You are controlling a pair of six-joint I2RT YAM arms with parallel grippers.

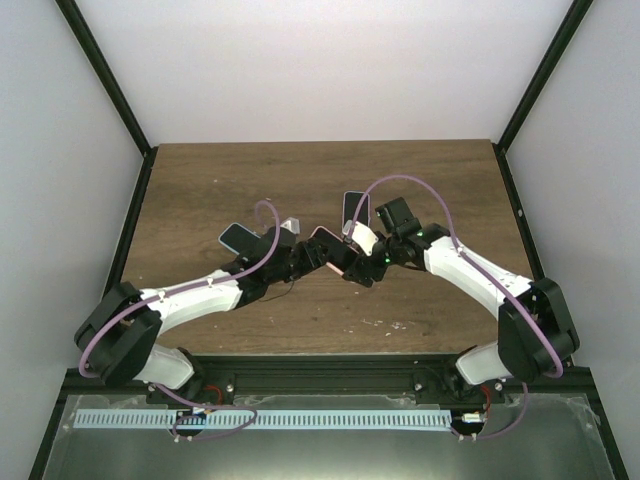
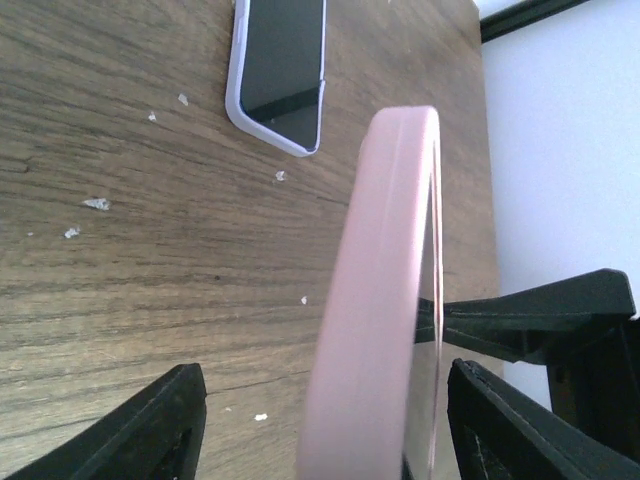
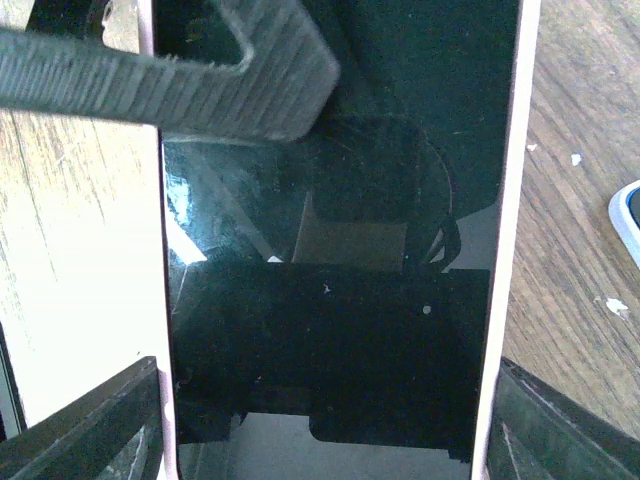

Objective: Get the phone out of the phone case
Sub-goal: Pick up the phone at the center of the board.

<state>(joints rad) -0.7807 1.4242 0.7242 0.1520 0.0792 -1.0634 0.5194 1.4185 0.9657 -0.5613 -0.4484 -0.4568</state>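
Pink rubbery phone case (image 2: 385, 270) with the black glass-fronted phone (image 3: 330, 300) seated in it, held on edge off the brown wood-grain desk (image 2: 150, 260), between the two arms. Right end effector (image 3: 328, 400) looks clamped across the case's long sides, one finger against each rim. Left end effector (image 2: 322, 395) straddles the case with jaws apart. Bare desk shows between one finger and the case's back, so it has no grip there.

Handling, as judged: the case is soft and grippy and should flex at the corners. The phone is stiff and light, its glass slick and breakable if dropped. Best purchase is likely a corner lip of the case, peeled back while the other arm pins the phone — squeezing the rims together would only lock it in.

Room: a lavender-rimmed dark phone (image 2: 280, 60) lies flat on the desk beyond the pink case, well apart. There is open wood beneath the case, but the fingers of both arms crowd close around it.
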